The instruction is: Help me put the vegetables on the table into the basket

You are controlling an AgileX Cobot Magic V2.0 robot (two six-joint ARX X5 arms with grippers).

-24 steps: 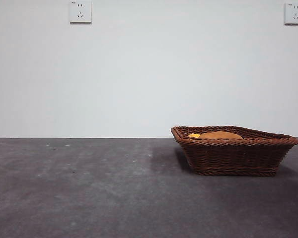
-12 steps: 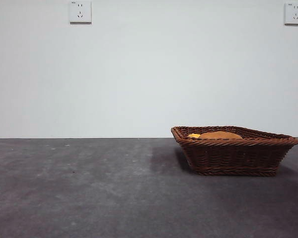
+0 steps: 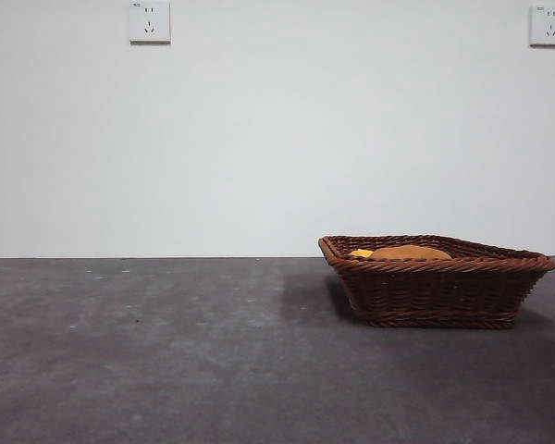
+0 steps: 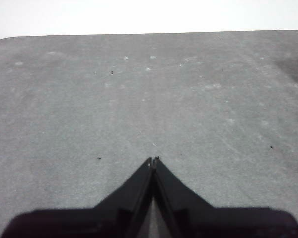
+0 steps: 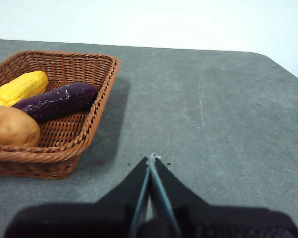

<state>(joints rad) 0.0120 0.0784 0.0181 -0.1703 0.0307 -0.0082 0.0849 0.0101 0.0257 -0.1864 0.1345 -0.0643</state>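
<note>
progress: all three vegetables sit inside the shallow reddish-brown woven wicker basket (image 5: pixel 49 114); judging by that, the job looks finished
potato: large rounded brown potato (image 5: pixel 12 128) lies against the basket wall nearest the right wrist camera; its top shows over the rim in the front view (image 3: pixel 410 252)
eggplant: slim dark purple eggplant (image 5: pixel 57 101) lies mid-basket, between potato and corn, touching or just beside both
corn: small yellow-orange corn piece (image 5: pixel 20 88) lies on the far side of the eggplant
left to do: nothing visible on the flat dark grey speckled table (image 3: pixel 166 351) outside the basket; no vegetable in any view remains loose
left gripper (image 4: pixel 153 160): jaws pressed together, empty, hanging over bare table well away from the basket
right gripper (image 5: pixel 151 158): jaws closed tip to tip, empty, over bare table just beside the basket, not touching it
edges: basket stands toward the table's right side in the front view; far table edge and a rounded far corner show in both wrist views
open room: wide bare surface around both grippers; only obstacle is the basket rim beside the right gripper
</note>
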